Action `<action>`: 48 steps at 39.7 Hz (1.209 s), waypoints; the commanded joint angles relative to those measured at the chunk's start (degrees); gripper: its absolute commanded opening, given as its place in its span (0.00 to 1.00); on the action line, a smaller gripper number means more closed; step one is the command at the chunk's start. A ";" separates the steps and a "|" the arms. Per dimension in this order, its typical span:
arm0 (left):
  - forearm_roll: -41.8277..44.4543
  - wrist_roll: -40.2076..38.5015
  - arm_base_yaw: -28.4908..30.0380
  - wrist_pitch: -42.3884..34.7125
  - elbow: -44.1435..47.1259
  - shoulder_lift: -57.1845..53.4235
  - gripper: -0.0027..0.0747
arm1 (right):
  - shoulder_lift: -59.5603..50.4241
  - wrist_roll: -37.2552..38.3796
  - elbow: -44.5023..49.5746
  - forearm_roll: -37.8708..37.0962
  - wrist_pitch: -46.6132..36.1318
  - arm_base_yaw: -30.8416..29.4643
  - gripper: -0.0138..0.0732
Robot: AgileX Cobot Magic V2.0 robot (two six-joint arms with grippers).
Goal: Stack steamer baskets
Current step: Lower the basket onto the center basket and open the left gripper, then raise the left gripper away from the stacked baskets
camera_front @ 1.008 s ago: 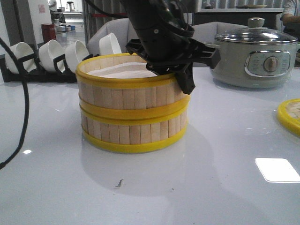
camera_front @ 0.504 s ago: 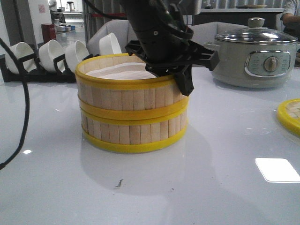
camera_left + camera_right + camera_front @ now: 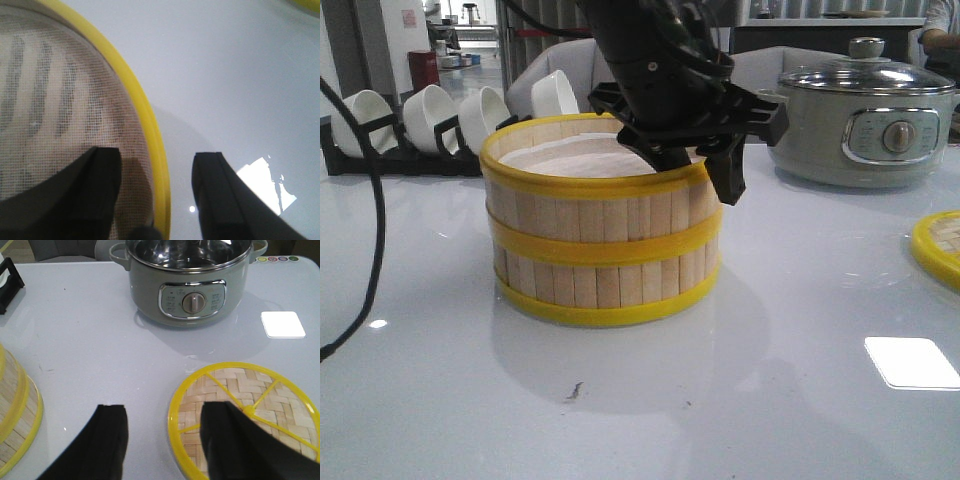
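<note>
My left tool (image 3: 156,165), jaws apart, straddles the upper steamer basket's (image 3: 595,200) rim atop the lower basket (image 3: 600,285); lifting carelessly could snag and shift it. Right tool (image 3: 162,427) gapes beside the lid (image 3: 245,415).

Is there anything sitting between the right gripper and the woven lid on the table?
Nothing visible does. The right gripper hangs open just above the lid, with only bare table around it. The grey pot stands farther back, clear of the path.

Matte black arm (image 3: 650,60) with flat, squared black fingers (image 3: 215,195).
</note>
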 commanded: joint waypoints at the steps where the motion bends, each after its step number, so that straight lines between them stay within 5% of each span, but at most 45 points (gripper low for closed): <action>1: -0.03 0.12 -0.36 -2.83 -2.80 -4.28 0.58 | -0.57 -0.31 -2.09 -0.43 -4.77 -0.50 0.67; 15: 0.00 0.12 -0.36 1.66 -16.54 -6.12 0.57 | -0.47 -0.31 -2.09 -0.43 -4.78 -0.50 0.67; 18: 0.12 0.12 -0.36 3.38 -18.73 -6.12 0.47 | -0.47 -0.31 -2.09 -0.43 -4.78 -0.50 0.67; 23: 0.54 0.12 1.01 5.28 -21.34 -6.63 0.12 | -0.45 -0.31 -2.09 -0.43 -4.78 -0.50 0.67; 25: 0.54 0.12 2.23 5.38 -21.67 -7.21 0.18 | -0.45 -0.31 -2.09 -0.43 -4.78 -0.50 0.67; 40: -2.76 -2.43 22.81 7.30 -19.51 -18.61 0.16 | -0.46 -0.31 -2.09 -0.43 -4.83 -0.50 0.67; 48: -2.55 -2.94 32.27 5.37 -8.59 -29.13 0.16 | -0.46 -0.31 -2.09 -0.43 -4.83 -0.50 0.67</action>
